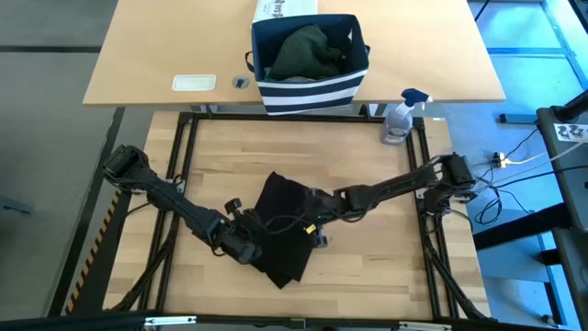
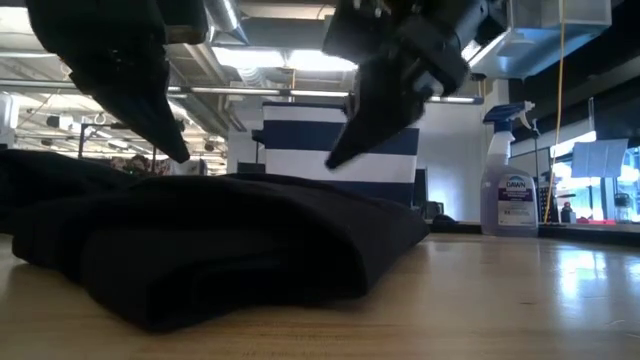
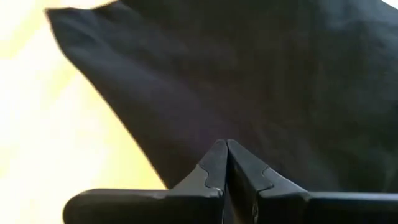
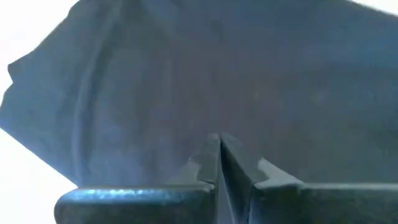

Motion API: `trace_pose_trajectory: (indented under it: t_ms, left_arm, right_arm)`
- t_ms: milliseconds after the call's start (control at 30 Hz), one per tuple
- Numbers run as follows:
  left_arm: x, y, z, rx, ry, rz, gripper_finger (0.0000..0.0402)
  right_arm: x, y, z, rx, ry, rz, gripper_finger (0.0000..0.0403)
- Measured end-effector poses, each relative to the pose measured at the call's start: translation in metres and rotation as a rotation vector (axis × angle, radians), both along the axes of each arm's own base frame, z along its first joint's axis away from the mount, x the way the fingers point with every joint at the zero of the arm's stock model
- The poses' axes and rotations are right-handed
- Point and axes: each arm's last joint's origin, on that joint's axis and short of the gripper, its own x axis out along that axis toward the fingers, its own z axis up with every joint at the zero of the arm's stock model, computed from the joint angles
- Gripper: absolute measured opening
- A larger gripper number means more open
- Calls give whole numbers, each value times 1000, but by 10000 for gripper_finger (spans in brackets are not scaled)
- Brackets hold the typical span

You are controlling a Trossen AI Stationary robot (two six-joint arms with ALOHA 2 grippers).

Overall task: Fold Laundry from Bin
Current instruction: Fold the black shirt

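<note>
Wooden desk with a folded black garment lying at its centre. Striped bin on the far desk, holding dark green laundry. Left tool, fingers closed, at the garment's left edge; right tool, fingers closed, at its right edge.

Two dark arms, thin jointed links, bulky black joints at the bases. Thin black cables run along the links. Left claw: matte black fingers tapering to points, stepped notches behind the tips, flat crossbar behind those. Right claw: same shape; small yellow mark just behind it.
</note>
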Motion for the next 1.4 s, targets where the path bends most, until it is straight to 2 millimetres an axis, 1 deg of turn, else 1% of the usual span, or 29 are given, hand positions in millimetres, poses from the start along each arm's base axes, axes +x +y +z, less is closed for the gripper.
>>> trace_pose_trajectory:
  t_ms: [67, 200, 300, 400, 500, 667, 800, 933, 1067, 1133, 1200, 1300, 1400]
  left_arm:
    - [-1, 2, 0, 33, 2, 9, 1]
    - [-2, 3, 2, 65, -16, 21, 1]
    - [-2, 4, 1, 53, 12, 6, 1]
    - [-2, 6, 2, 61, 10, 11, 0]
    - [-1, 6, 2, 67, 7, 12, 0]
    - [-1, 6, 2, 69, 8, 14, 0]
    - [-1, 6, 2, 70, 10, 13, 0]
    - [-1, 6, 2, 70, 9, 12, 0]
    - [-1, 6, 2, 82, 10, -6, 0]
    - [-1, 6, 2, 84, 10, -7, 0]
    - [-1, 6, 2, 100, 12, -21, 0]
    - [0, 4, 3, 118, 7, -41, 0]
    - [2, 3, 3, 108, -14, -44, 0]
  right_arm:
    - [3, 1, -13, 14, 34, -4, 5]
    - [7, 1, -40, 25, 105, -4, 7]
    - [7, 2, -51, 27, 153, -6, 3]
    - [2, 1, -54, 15, 226, -6, 4]
    - [-7, -1, -55, 1, 319, -5, 2]
    - [-28, -5, -52, -51, 505, 17, 2]
    - [-47, -9, -42, -89, 649, 23, 1]
    - [-62, -9, -28, -78, 708, 5, 1]
    - [-72, -4, -1, -48, 610, -25, 1]
    - [-81, -1, 7, -40, 575, -60, 1]
    - [-86, 2, 15, -44, 498, -112, 1]
    - [-87, 8, 26, -20, 268, -199, 1]
    - [-80, 16, 20, 47, 38, -262, 1]
